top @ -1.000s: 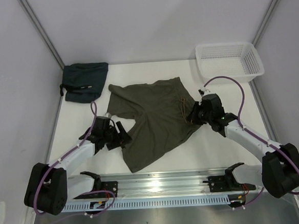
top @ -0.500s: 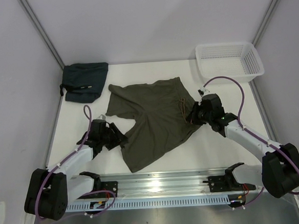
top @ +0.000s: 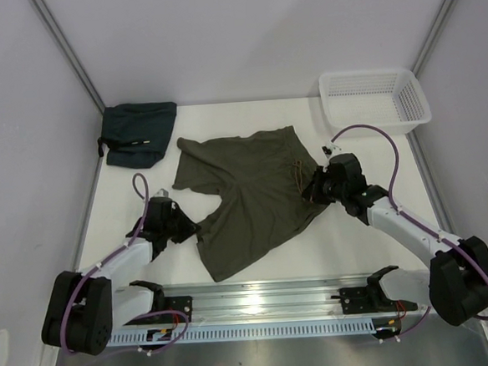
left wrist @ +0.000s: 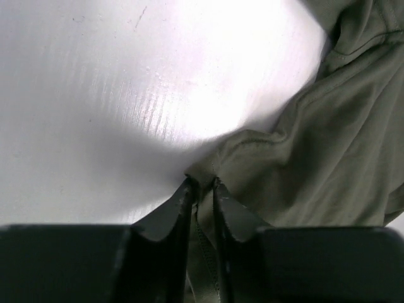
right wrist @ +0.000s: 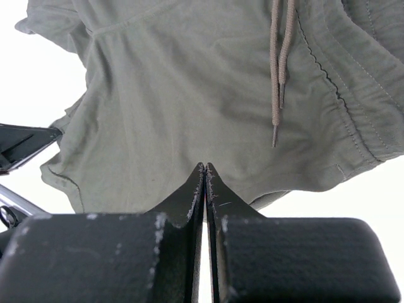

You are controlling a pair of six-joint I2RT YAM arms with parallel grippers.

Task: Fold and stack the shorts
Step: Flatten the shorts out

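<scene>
The shorts (right wrist: pixel 189 95) run off the right wrist view's top edge; whether the right gripper (right wrist: pixel 203 167) pinches cloth is unclear.

left arm (top: pixel 123 257) low | left jaws pinching shorts (left wrist: pixel 328 145) | right arm (top: pixel 397 221) outstretched | right jaws closed

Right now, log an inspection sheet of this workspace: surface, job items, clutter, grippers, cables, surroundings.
Surface: white table, no spills seen.
Job's things: one pair of shorts, spread out, unfolded; drawstring lying loose on the waist; another pair, dark, folded at far left.
Clutter: white basket at far right.
Grippers: left gripper shut on the shorts' leg hem; right gripper shut over the waist area, no pinched cloth seen.
Cables: left cable and right cable loop above their arms, no snag seen.
Surroundings: pale walls; metal rail along the near edge.
</scene>
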